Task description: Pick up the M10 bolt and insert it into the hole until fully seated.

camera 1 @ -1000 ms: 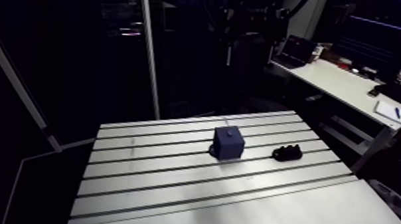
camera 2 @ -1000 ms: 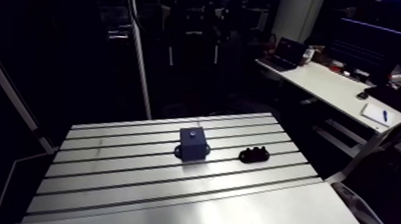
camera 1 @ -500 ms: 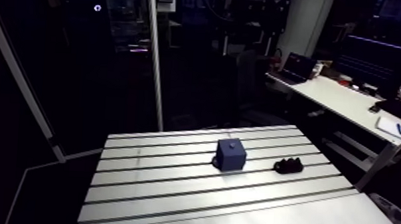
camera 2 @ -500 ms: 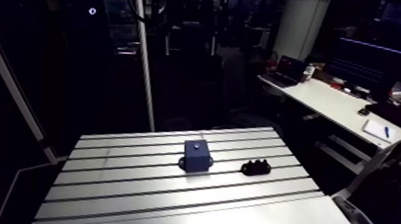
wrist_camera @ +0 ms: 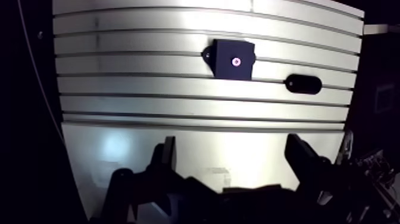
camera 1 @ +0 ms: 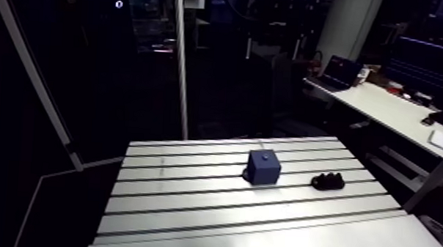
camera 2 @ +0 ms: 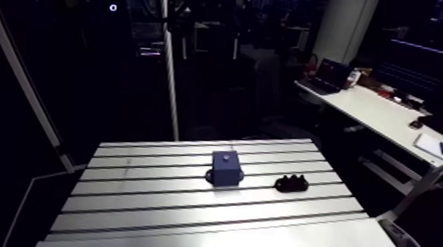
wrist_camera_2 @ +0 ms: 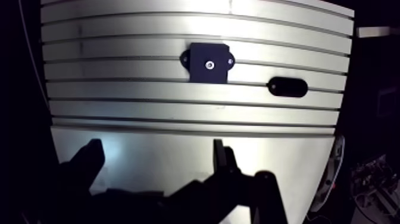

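My pincer [wrist_camera: 232,143] hung above the near, smooth strip of the table [wrist_camera: 149,107]. Its two fingers [wrist_camera: 168,156] were spread wide, clamped on nothing, and only bare metal showed between them. Ahead of the fingers, past several of the table's slots and well apart from me, sat the dark blue block [wrist_camera: 233,59]. It stood square on the table with a small tab at its foot. In the middle of its top face was a small pale round spot [wrist_camera: 236,61]. I could not tell whether that was the open hole or a bolt head already sitting in it. If it was a bolt, its long axis stood upright, pointing down into the block. Beside the block, apart from it and a little nearer to me, lay a small black oblong piece [wrist_camera: 303,84]. Its long axis ran along the slots. In the arm view the piece [camera 1: 328,181] lay to the right of the block [camera 1: 263,167] and showed a bumpy top. I could not pick out a bolt on it or anywhere else on the table.
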Action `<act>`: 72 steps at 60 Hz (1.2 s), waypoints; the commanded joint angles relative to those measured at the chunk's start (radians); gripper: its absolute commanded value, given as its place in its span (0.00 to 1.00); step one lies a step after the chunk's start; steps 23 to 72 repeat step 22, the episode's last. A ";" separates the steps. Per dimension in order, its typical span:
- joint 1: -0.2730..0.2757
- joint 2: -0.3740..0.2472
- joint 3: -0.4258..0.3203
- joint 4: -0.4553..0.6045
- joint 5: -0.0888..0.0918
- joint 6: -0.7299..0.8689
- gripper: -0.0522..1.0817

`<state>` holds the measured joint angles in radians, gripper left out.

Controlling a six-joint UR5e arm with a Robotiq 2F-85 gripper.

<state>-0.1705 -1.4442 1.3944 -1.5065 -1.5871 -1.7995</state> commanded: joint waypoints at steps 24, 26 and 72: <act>0.023 0.026 -0.022 0.001 -0.009 0.004 0.05; 0.023 0.026 -0.022 0.001 -0.009 0.004 0.05; 0.023 0.026 -0.022 0.001 -0.009 0.004 0.05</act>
